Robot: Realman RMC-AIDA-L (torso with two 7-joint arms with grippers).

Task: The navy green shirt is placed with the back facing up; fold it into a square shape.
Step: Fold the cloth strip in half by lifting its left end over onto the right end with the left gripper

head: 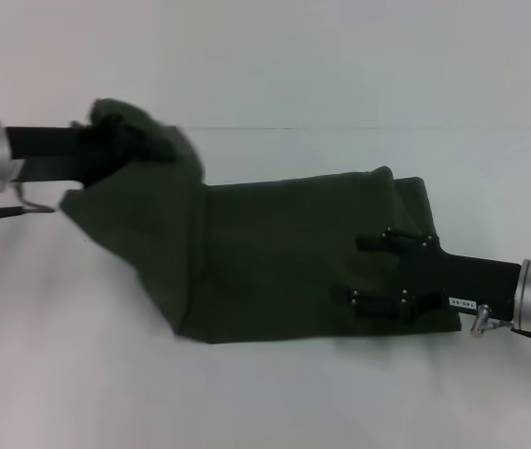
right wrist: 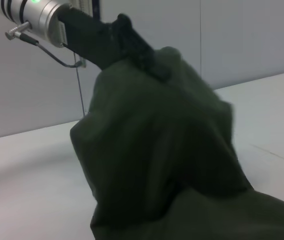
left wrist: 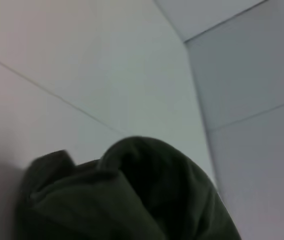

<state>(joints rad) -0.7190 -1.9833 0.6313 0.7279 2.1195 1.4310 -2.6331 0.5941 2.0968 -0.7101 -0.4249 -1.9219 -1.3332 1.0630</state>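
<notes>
The navy green shirt [head: 284,253] lies across the white table [head: 265,393], plain side up. Its left part is raised into a bunch. My left gripper [head: 93,140] at the upper left is shut on that bunch and holds it above the table. From the right wrist view the same left gripper [right wrist: 132,45] shows at the top of the hanging fabric [right wrist: 157,150]. The left wrist view is filled below by a dark fold of the shirt [left wrist: 127,200]. My right gripper [head: 366,271] hovers open above the shirt's right part, its fingers spread over the cloth.
Bare white table surrounds the shirt in front and on the left. A pale wall [head: 340,56] rises behind the table's far edge. A thin cable [head: 13,208] hangs by the left wrist.
</notes>
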